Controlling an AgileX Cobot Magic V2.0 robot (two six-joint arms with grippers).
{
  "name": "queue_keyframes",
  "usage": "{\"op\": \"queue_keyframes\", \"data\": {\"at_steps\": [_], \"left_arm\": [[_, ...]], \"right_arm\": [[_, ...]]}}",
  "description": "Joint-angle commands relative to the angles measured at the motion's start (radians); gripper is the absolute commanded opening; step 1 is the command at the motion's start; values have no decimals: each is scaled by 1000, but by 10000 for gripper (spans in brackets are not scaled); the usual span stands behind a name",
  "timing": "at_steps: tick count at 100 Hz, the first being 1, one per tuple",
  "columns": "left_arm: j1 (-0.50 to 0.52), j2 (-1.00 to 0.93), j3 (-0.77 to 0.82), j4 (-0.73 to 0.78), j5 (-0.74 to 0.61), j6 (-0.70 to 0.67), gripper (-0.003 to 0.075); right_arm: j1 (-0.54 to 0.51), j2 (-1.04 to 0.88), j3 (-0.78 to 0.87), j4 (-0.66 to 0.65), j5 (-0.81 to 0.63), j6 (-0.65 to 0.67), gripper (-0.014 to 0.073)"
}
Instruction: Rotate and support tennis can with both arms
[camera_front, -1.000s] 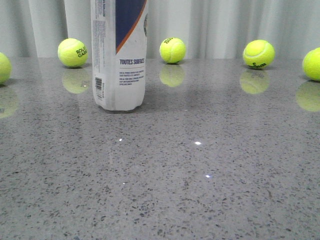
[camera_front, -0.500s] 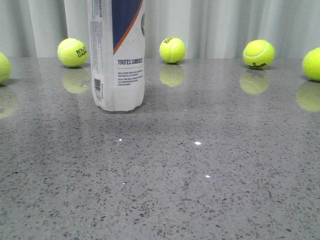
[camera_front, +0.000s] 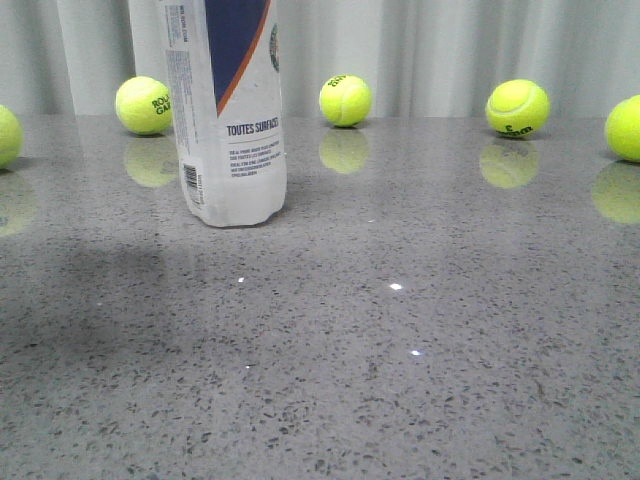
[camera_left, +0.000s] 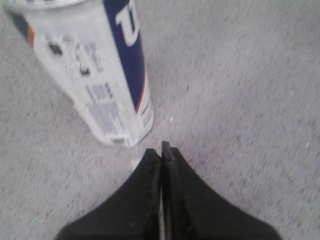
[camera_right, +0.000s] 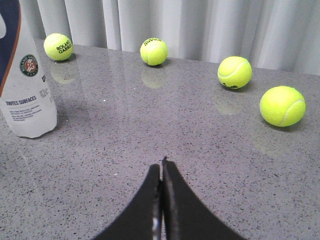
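The tennis can (camera_front: 228, 110) stands on its base on the grey table, leaning with its top toward the left in the front view; its white label with the navy section and orange stripe faces the camera. In the left wrist view the can (camera_left: 97, 75) rises just beyond my left gripper (camera_left: 161, 149), which is shut and empty, apart from the can's base. In the right wrist view the can (camera_right: 24, 85) stands far off to one side, and my right gripper (camera_right: 162, 165) is shut and empty over bare table. Neither gripper shows in the front view.
Several yellow-green tennis balls line the back of the table by the pale curtain: one behind the can (camera_front: 145, 105), one at mid-back (camera_front: 345, 100), one further right (camera_front: 517, 108), and one at each side edge (camera_front: 627, 128) (camera_front: 6, 135).
The can has tipped and shifted leftward in the front view, with its label turned a little. A shadow has spread over the table at the left.
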Motion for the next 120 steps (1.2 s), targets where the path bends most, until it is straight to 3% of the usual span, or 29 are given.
{"op": "queue_keyframes", "data": {"at_steps": [1,13,34,50,65,90,110,120], "left_arm": [[2,-31,-2,25,-45,-24,-19],[40,-41,25,38,-41,-116,-18],[71,-87,47,113,-68,-118,-19],[93,-133,133,246,-285,-167,-19],[184,-194,238,231,-479,-185,-19],[347,-361,393,156,-513,-184,-19],[498,-521,598,140,-678,-184,-19],[554,-612,710,110,-694,-184,-19]], "right_arm": [[-4,8,-24,8,-76,-1,-67],[-4,8,-24,8,-76,-1,-67],[-4,8,-24,8,-76,-1,-67],[-4,8,-24,8,-76,-1,-67],[-4,8,-24,8,-76,-1,-67],[-4,8,-24,8,-76,-1,-67],[-4,8,-24,8,-76,-1,-67],[-4,8,-24,8,-76,-1,-67]]}}
